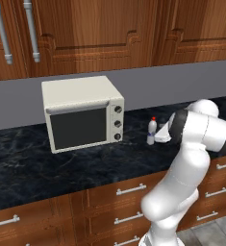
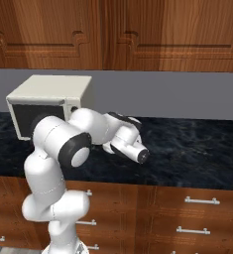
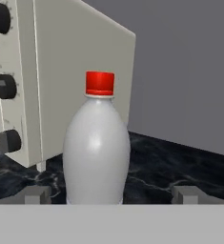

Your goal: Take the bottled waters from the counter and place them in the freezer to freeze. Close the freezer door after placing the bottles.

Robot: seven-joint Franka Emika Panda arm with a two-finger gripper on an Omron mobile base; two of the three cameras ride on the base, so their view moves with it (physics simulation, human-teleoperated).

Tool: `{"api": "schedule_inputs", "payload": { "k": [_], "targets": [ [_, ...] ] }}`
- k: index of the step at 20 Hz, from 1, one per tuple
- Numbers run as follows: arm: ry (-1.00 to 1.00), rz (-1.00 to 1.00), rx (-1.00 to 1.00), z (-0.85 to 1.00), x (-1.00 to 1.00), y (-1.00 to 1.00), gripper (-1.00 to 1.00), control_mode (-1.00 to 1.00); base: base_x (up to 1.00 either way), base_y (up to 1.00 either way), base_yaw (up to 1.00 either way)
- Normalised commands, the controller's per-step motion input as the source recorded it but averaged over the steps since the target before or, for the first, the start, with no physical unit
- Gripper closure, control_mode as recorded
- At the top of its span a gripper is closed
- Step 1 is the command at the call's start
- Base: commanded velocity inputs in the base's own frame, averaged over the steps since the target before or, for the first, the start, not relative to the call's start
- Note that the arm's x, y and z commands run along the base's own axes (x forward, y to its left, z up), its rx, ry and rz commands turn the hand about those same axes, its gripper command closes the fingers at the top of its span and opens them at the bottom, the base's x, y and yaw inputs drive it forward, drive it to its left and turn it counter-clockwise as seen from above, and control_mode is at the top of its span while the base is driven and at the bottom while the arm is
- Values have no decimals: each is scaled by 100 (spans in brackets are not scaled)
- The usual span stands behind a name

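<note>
Bottle (image 3: 97, 147) on counter (image 3: 170, 164), beside oven (image 3: 61, 86)

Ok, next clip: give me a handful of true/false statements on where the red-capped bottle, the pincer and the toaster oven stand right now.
1. The clear-grey plastic bottle with a red cap stands upright on the black marble-patterned counter. True.
2. The pincer is shut on the bottle. False: its fingertips stand wide apart, either side of the bottle.
3. The cream toaster oven sits to the bottle's left in the left base view. True.
4. The bottle lies on its side. False: it is upright, cap on top.
5. The toaster oven's door hangs open. False: it is closed.
</note>
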Motion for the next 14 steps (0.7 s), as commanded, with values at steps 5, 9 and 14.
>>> {"api": "schedule_inputs", "payload": {
  "k": [5,9,14],
  "targets": [
    [0,0,0,0,1,0,-100,-100,0,0,0],
    [2,0,0,0,8,13,-100,-100,0,0,0],
    [2,0,0,0,5,20,-100,-100,0,0,0]
  ]
}}
